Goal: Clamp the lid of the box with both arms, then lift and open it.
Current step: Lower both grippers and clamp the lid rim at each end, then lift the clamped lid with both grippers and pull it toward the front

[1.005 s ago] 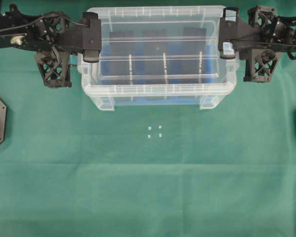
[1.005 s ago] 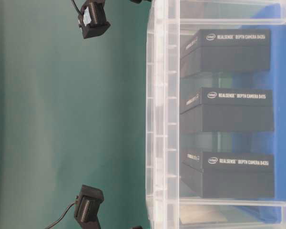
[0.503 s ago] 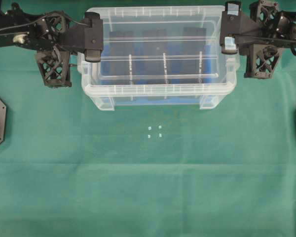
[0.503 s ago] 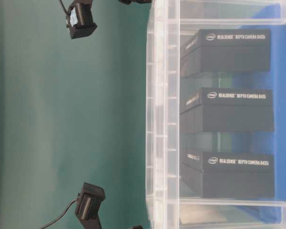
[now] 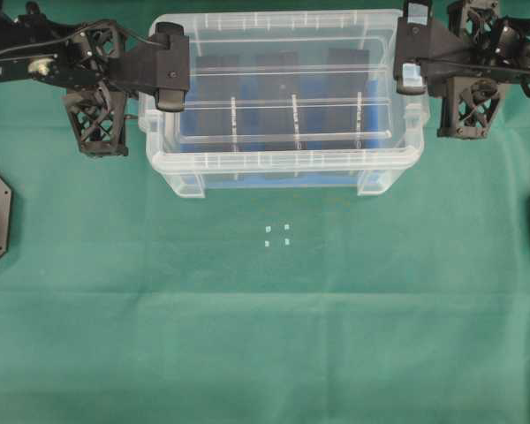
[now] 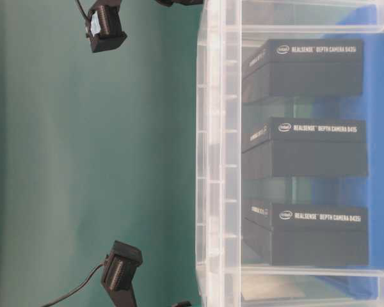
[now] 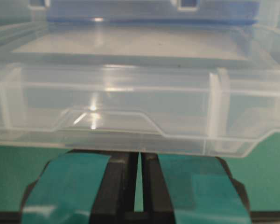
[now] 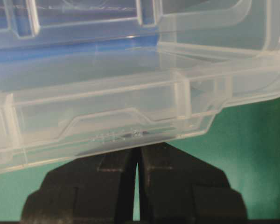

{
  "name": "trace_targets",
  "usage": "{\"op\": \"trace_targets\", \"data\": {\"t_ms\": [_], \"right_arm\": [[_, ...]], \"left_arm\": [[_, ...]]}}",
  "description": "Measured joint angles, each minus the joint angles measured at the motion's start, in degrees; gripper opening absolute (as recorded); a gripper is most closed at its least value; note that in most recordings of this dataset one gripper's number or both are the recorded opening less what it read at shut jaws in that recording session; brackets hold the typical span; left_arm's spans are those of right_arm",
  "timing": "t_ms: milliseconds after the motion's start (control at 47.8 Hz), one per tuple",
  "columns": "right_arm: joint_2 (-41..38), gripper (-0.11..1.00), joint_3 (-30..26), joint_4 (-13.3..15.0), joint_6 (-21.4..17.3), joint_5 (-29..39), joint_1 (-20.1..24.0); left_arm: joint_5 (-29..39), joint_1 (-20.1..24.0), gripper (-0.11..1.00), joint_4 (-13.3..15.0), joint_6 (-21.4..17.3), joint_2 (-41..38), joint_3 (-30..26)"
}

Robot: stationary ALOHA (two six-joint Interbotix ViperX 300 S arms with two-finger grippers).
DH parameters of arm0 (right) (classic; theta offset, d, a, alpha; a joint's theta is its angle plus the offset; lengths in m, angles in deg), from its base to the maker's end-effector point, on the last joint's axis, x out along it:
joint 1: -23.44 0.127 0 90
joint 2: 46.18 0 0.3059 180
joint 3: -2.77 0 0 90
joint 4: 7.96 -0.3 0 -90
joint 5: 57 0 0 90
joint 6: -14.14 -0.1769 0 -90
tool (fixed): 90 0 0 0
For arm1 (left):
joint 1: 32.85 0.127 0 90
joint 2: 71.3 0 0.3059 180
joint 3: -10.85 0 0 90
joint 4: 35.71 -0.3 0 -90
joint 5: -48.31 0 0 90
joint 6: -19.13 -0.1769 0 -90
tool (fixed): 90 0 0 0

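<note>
Left pincer [image 7: 139, 186], teal-taped, sits closed, empty, just under the flat clear plastic lid's [image 5: 287, 110] end tab; right pincer [image 8: 136, 186] sits under the opposite tab likewise; lid rests atop the deep clear plastic box [image 5: 283, 163] near the counter's far edge; I judge it light, flexible, slippery; keep both tabs level.

The box [image 5: 283, 106] fills the upper middle of the overhead view, with the left gripper [image 5: 171, 78] and right gripper [image 5: 412, 62] crowding its two ends. Bare cloth [image 5: 265, 336] spans the whole lower half, free for passage.
</note>
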Motion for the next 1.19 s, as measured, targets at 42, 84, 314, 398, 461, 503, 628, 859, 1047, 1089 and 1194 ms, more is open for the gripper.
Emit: {"op": "trace_targets", "data": {"t_ms": [42, 84, 314, 398, 461, 503, 628, 859, 1047, 1089, 1194], "right_arm": [[0.1, -0.01, -0.1, 0.0, 0.0, 0.0, 0.0], [0.1, -0.01, -0.2, 0.0, 0.0, 0.0, 0.1], [0.1, -0.01, -1.0, 0.0, 0.0, 0.2, 0.3], [0.1, -0.01, -1.3, 0.0, 0.0, 0.5, 0.4], [0.1, -0.01, -1.7, 0.0, 0.0, 0.8, 0.5], [0.2, -0.01, -2.0, 0.0, 0.0, 1.1, 0.7], [0.1, -0.01, -2.7, 0.1, 0.0, 1.7, 1.0], [0.1, -0.01, -3.9, 0.2, 0.0, 3.3, 1.3], [0.2, -0.01, -4.4, 0.2, 0.0, 4.3, 1.5], [0.2, -0.01, -4.4, 0.2, 0.0, 4.4, 1.5], [0.7, -0.01, -4.4, 0.2, -0.1, 4.7, 1.5]], "left_arm": [[0.4, -0.1, 0.01, 0.0, 0.0, 0.0, -0.3], [0.6, -0.1, 0.01, 0.0, 0.0, -0.1, -0.4], [2.2, -0.1, 0.01, -0.1, 0.2, -0.1, -1.0], [2.5, -0.1, 0.01, -0.1, 0.4, 0.0, -1.1], [2.7, -0.1, 0.01, -0.1, 0.4, 0.0, -1.1], [2.9, -0.1, 0.01, 0.0, 0.4, 0.0, -1.2], [3.5, -0.2, 0.01, 0.0, 0.5, 0.0, -1.4], [4.8, -0.4, 0.01, -0.1, 0.8, 0.0, -2.2], [6.2, -0.4, 0.01, 0.0, 0.8, 0.1, -3.3], [6.4, -0.4, 0.01, -0.1, 0.8, 0.1, -3.5], [6.9, -0.4, 0.01, 0.0, 0.8, 0.2, -4.0]]}}
